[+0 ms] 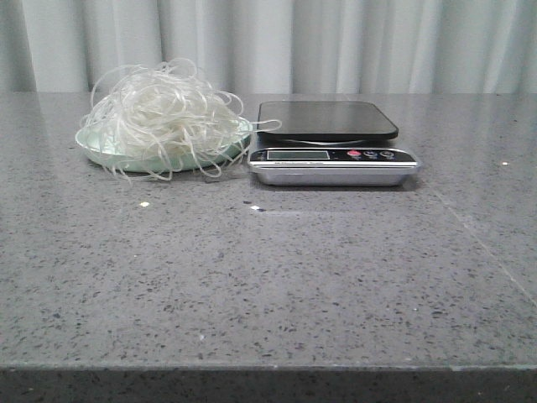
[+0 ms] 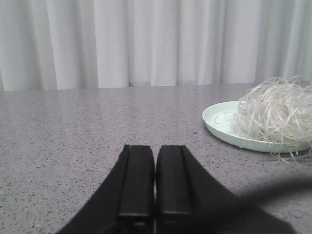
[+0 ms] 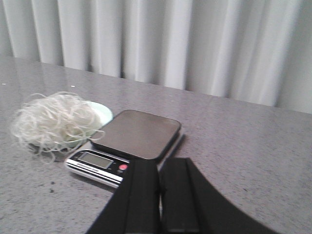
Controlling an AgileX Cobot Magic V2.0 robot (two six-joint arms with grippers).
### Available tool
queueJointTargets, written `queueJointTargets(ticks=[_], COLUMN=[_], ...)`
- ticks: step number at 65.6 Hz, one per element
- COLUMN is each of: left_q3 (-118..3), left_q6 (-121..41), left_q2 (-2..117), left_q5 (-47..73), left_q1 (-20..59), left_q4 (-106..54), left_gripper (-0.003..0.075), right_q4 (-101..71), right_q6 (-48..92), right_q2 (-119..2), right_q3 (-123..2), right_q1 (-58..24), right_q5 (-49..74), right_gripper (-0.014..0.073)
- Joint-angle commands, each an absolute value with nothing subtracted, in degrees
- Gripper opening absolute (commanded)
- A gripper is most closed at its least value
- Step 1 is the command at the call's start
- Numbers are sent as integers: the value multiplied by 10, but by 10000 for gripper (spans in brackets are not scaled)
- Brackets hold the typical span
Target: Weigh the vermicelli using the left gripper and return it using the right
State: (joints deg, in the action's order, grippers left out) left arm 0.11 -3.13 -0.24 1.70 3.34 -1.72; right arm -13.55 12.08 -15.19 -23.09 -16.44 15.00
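Observation:
The vermicelli, a fluffy tangle of thin white strands, is piled on a pale green plate at the back left of the table. It also shows in the left wrist view and the right wrist view. A kitchen scale with a dark empty platform stands just right of the plate and shows in the right wrist view too. My left gripper is shut and empty, well off to the side of the plate. My right gripper is shut and empty, just short of the scale. Neither gripper shows in the front view.
A grey speckled stone tabletop runs to a front edge. White curtains hang behind the table. Some loose strands trail off the plate toward the scale and the tabletop.

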Motion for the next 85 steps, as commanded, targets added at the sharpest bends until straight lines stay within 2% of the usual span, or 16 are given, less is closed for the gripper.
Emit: queueJointTargets(ticks=[1,11,21,31,41,55,85], left_q3=[6,6,6,6,6,6,6], left_q6=[-25,-25,-25,-25,-25,-25,-25], left_q2=[-15,-15,-15,-15,-14,-14,-14], left_q5=[-29,-29,-29,-29,-29,-29,-29], left_q1=[38,38,38,38,38,38,38], left_q4=[-18,-18,-18,-18,-18,-18,-18], left_gripper=[134,134,134,134,134,134,134], right_q4=[-122,-116,-116,-114,-102,-20,-18], right_q6=[126,126,126,118,64,4,3], right_q2=[-151,-114,-53,14,15,15,15], right_q3=[-233,-190,-117,-41,13,11,11], right_q1=[-124,-37,6,8,8,8,8], right_q5=[90,65,28,-7,-63,-64,-64], right_gripper=[188,188,188,188,188,188,188])
